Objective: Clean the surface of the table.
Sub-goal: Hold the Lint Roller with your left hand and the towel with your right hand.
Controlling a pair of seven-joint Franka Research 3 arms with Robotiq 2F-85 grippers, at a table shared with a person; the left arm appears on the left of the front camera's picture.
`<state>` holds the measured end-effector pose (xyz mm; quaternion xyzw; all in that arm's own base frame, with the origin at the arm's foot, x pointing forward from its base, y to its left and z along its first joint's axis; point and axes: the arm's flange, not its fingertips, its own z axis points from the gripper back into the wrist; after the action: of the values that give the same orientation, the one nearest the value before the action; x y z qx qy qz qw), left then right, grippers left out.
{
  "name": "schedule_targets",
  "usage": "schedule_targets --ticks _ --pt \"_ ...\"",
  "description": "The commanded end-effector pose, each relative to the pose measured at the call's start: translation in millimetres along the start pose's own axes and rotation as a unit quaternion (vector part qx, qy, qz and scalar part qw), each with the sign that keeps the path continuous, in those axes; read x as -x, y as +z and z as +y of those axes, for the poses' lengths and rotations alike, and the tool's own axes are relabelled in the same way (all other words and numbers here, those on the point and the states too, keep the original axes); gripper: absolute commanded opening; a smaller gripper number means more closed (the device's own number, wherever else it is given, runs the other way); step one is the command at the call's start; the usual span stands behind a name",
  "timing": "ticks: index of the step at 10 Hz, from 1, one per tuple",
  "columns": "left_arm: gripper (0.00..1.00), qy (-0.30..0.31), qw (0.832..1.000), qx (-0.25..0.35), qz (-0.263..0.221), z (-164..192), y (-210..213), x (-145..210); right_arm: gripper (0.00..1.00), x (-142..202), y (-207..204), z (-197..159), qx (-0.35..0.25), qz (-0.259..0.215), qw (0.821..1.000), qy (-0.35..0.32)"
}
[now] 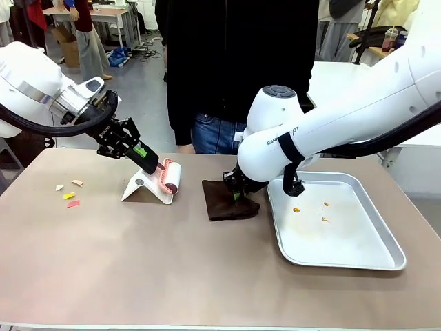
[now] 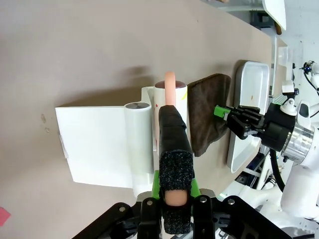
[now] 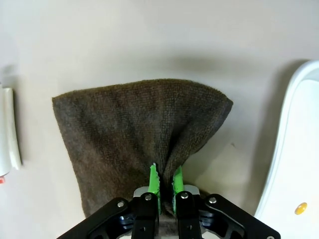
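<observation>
Tan-brown and matte, the table (image 1: 138, 276) ran under both arms, with a shallow silver tray (image 1: 344, 234) holding a few crumbs (image 1: 297, 209) toward its right edge. A dark brown terry cloth (image 1: 220, 207) lay just beside the tray near the middle, a white folded stand (image 1: 141, 187) left of it, and coloured paper scraps (image 1: 69, 196) near the left edge. The right gripper (image 3: 165, 181) had its green pads nearly together, pinching a gathered fold of the cloth, while the left gripper (image 1: 148, 162) was clamped on the pink handle of a lint roller (image 1: 172, 176) at the stand.

You get bright, even overhead light; soft, short shadows lie on the table (image 1: 138, 262); all three views are sharp.
</observation>
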<state>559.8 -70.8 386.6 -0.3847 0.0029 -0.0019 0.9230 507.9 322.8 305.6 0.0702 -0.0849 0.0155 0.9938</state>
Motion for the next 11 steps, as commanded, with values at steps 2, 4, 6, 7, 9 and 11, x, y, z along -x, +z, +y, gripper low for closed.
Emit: schedule_targets --ticks 2,4,6,7,9,11 --pt "0.00 -0.015 1.000 0.005 -0.009 -0.9 3.8 5.1 0.00 0.4 -7.2 -4.9 -0.021 0.007 1.000 -0.013" --pt "0.00 -0.031 0.999 0.022 -0.022 -2.1 8.2 8.0 0.00 -2.0 4.3 -14.6 -0.066 0.007 0.998 -0.018" --pt "0.00 -0.052 0.997 0.049 -0.041 -3.7 14.2 12.0 0.00 -3.8 23.8 -38.1 -0.160 0.007 0.986 -0.045" --pt "0.00 -0.068 0.994 0.078 -0.044 -4.1 17.9 14.6 0.00 -2.6 33.3 -51.2 -0.221 0.014 0.974 -0.057" --pt "0.00 -0.059 0.987 0.141 -0.053 -8.8 24.8 21.1 0.00 0.6 48.9 -72.5 -0.318 0.025 0.946 -0.060" --pt "0.07 -0.052 0.982 0.180 -0.040 -14.0 41.5 36.4 0.00 13.1 72.1 -93.9 -0.431 0.043 0.900 -0.049"
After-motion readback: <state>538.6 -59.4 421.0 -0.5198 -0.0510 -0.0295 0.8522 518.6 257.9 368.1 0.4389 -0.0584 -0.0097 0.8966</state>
